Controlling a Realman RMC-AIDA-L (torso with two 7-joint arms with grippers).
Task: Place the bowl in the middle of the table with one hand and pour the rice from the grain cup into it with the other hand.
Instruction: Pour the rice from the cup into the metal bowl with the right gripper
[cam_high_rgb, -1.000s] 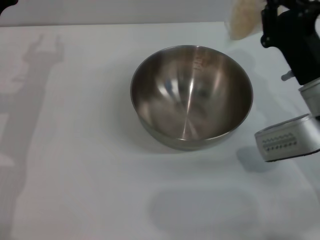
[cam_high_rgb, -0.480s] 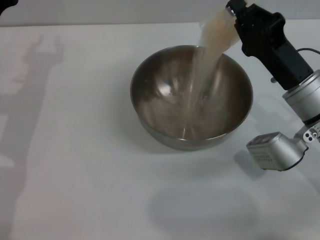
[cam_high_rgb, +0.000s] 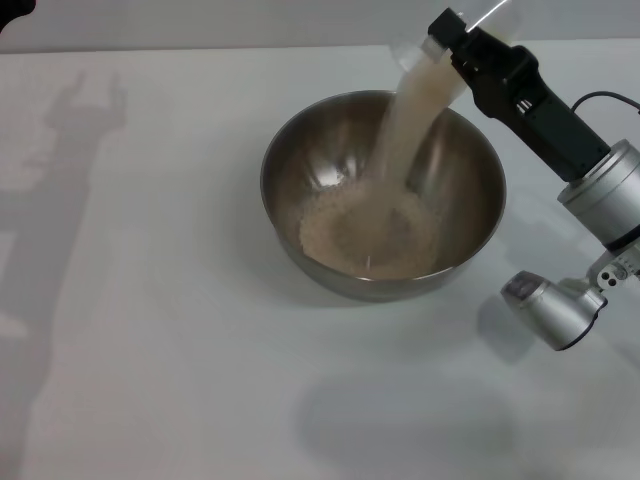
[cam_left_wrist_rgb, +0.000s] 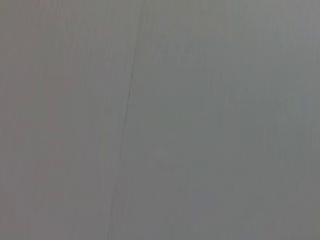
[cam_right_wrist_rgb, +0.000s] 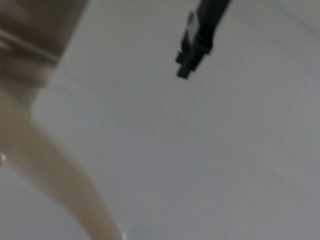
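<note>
The steel bowl (cam_high_rgb: 290, 170) stands in the middle of the white table (cam_high_rgb: 150, 320). My right gripper (cam_high_rgb: 452, 32) is shut on the clear grain cup (cam_high_rgb: 418, 52) and holds it tilted above the bowl's far right rim. A stream of rice (cam_high_rgb: 402, 125) falls from the cup into a heap (cam_high_rgb: 365, 232) on the bowl's bottom. The right wrist view shows the cup (cam_right_wrist_rgb: 35, 30) and the falling rice (cam_right_wrist_rgb: 50, 175). Only a dark bit of my left arm (cam_high_rgb: 12, 8) shows, at the table's far left corner.
The right arm's silver elbow (cam_high_rgb: 555, 305) hangs low beside the bowl's right side. A black part (cam_right_wrist_rgb: 200, 35) shows far off in the right wrist view. The left wrist view shows only a plain grey surface (cam_left_wrist_rgb: 200, 125).
My right gripper moved the cup over the bowl and tipped it further. The bowl was empty a second ago; now rice pours in and a heap covers its bottom.
</note>
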